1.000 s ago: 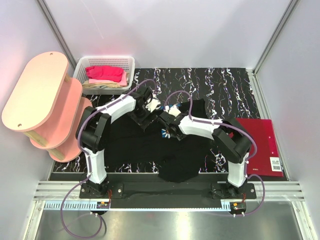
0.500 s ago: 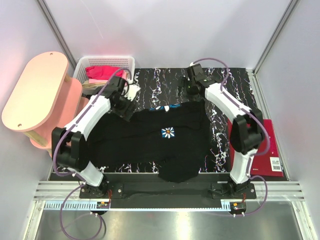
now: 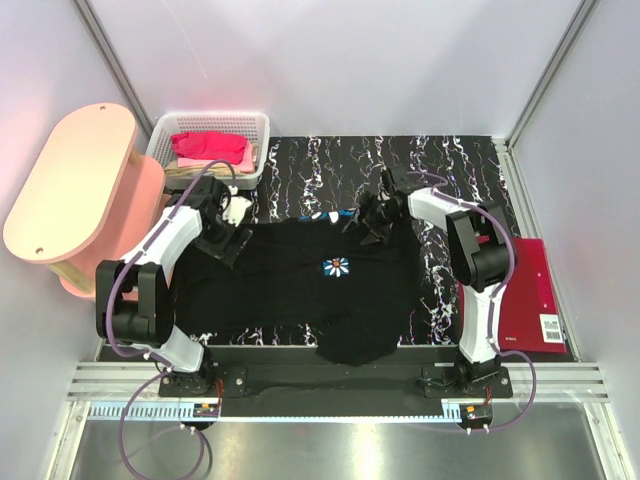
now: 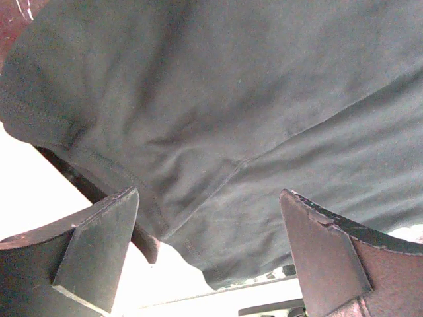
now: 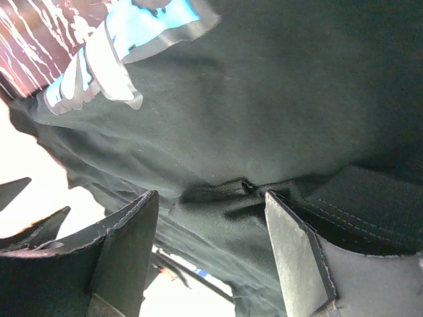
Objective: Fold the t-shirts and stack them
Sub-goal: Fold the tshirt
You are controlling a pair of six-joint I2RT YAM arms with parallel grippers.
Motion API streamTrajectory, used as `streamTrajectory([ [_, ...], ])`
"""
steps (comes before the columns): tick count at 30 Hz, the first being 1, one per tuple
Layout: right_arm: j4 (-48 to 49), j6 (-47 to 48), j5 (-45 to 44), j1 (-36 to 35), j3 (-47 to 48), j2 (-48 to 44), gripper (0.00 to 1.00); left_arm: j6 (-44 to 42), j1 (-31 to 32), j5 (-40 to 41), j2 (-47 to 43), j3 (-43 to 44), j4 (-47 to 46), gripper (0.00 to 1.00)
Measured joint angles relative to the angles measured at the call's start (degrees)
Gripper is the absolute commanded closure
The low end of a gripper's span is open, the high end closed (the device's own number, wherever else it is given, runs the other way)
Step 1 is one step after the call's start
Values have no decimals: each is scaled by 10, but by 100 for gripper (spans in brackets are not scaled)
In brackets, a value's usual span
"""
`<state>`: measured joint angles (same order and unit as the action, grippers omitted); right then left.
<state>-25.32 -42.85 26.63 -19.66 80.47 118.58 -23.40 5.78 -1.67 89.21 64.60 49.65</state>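
The black t-shirt [image 3: 300, 285] lies spread on the marbled table, its daisy print [image 3: 338, 266] facing up. My left gripper [image 3: 228, 234] is open at the shirt's far left corner, by the sleeve. In the left wrist view [image 4: 208, 198] the jaws stand wide apart with black cloth [image 4: 231, 99] beyond them. My right gripper [image 3: 368, 220] is open at the shirt's far right shoulder. In the right wrist view [image 5: 210, 198] the jaws straddle a small pucker of black cloth [image 5: 218, 191] near a blue-and-white print [image 5: 119, 46]. The pink t-shirt [image 3: 210, 147] lies in the basket. The dark red shirt is not in view.
The white mesh basket [image 3: 258, 128] stands at the far left of the table. A pink three-tier shelf [image 3: 70, 185] stands left of the table. A red folder [image 3: 525, 290] lies at the right edge. A sleeve of the shirt hangs toward the near edge.
Both grippers went from the shirt's middle out to the far corners, drawing it flat. They have since dropped back toward the shirt's shoulders, with open jaws.
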Motion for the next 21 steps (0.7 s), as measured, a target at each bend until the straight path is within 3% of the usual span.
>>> streamTrajectory([
  [9, -65, -10, -13, 104, -9, -22, 24, -9, 0, 2, -19, -6, 0, 7],
  [14, -115, 13, -50, 167, 72, 13, 25, -15, 0, -8, -20, -6, 4, 7],
  [21, -166, 45, -76, 172, 159, 50, 24, -36, 11, -23, -46, -32, 20, 7],
])
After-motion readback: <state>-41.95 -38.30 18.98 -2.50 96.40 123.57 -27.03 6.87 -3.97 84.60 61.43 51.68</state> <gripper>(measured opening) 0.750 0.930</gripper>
